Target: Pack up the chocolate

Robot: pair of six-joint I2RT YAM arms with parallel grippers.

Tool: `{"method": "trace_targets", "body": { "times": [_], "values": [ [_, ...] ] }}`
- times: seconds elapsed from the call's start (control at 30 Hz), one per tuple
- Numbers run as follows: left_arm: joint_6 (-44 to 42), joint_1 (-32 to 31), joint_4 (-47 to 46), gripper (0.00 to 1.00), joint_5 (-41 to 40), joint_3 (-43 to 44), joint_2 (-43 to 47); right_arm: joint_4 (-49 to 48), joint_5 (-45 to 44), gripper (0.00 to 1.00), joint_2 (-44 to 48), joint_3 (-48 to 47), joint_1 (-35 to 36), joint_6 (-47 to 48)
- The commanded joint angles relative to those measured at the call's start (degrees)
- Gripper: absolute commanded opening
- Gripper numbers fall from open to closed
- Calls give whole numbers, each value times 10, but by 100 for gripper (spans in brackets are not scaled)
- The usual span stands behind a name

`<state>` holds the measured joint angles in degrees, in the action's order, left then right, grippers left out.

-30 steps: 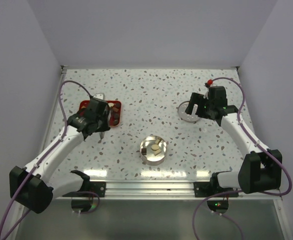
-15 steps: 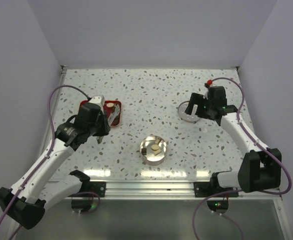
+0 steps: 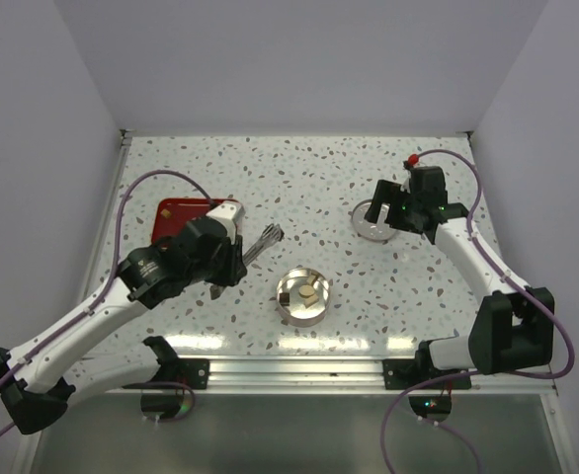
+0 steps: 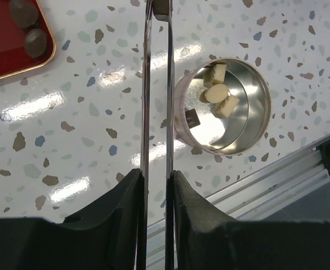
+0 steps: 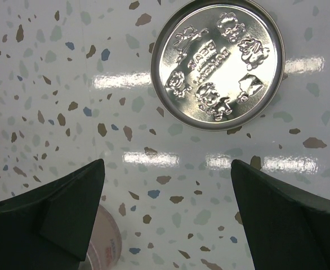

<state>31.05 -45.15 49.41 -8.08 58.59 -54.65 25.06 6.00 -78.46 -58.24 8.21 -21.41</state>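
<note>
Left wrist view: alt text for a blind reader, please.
The left end effector grips long metal tweezers above a speckled white table. Right of them, a round silver tin holds cream chocolate pieces and one dark brown square; a corner of a red rectangular tray, upper left, carries two dark rounds.

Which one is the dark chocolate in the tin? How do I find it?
Find the round silver metal tin near the front middle of the speckled white table. Four small pieces lie inside. The dark brown square chocolate sits at its left wall, the only dark one beside three cream-white pieces.
</note>
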Motion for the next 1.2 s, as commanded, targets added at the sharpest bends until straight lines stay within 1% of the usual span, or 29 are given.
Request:
{"method": "trace_targets", "body": {
  "times": [0.0, 0.17, 0.2, 0.27, 0.3, 0.37, 0.4, 0.5, 0.6, 0.7, 0.87, 1.03, 1.17],
  "values": [
    [16, -34, 19, 22, 2, 37, 9, 3, 6, 97, 4, -23, 0, 0],
    [37, -85, 16, 22, 34, 36, 18, 3, 5, 97, 2, -22, 0, 0],
    [49, -113, 13, 22, 36, 35, 18, 3, 5, 97, 2, -22, -1, -1],
    [61, -148, 10, 22, 33, 35, 14, 3, 5, 97, 1, -21, -1, 0],
    [74, -185, 9, 22, 30, 36, 7, 3, 5, 97, 1, -21, -1, 0],
    [85, -222, 12, 22, 14, 43, -3, 5, 3, 97, 1, -21, -1, 0],
    [95, -253, 13, 22, 8, 44, -12, 5, 2, 97, 2, -21, 0, 1],
    [107, -285, 17, 22, 3, 43, -29, 5, 2, 97, 2, -20, -1, 1],
    [114, -299, 15, 23, -5, 41, -33, 6, 2, 97, 3, -19, -1, 1],
    [120, -299, 17, 23, -20, 43, -30, 7, 1, 97, 3, -19, 0, 1],
    [144, -299, 46, 23, -69, 45, -14, 7, 2, 97, 2, -19, -1, 1],
    [154, -299, 54, 24, -71, 35, -14, 7, 4, 97, 1, -20, -1, 0],
    [153, -299, 50, 29, -70, 34, -17, 10, 4, 97, 0, -22, 0, 1]
  ]
}}
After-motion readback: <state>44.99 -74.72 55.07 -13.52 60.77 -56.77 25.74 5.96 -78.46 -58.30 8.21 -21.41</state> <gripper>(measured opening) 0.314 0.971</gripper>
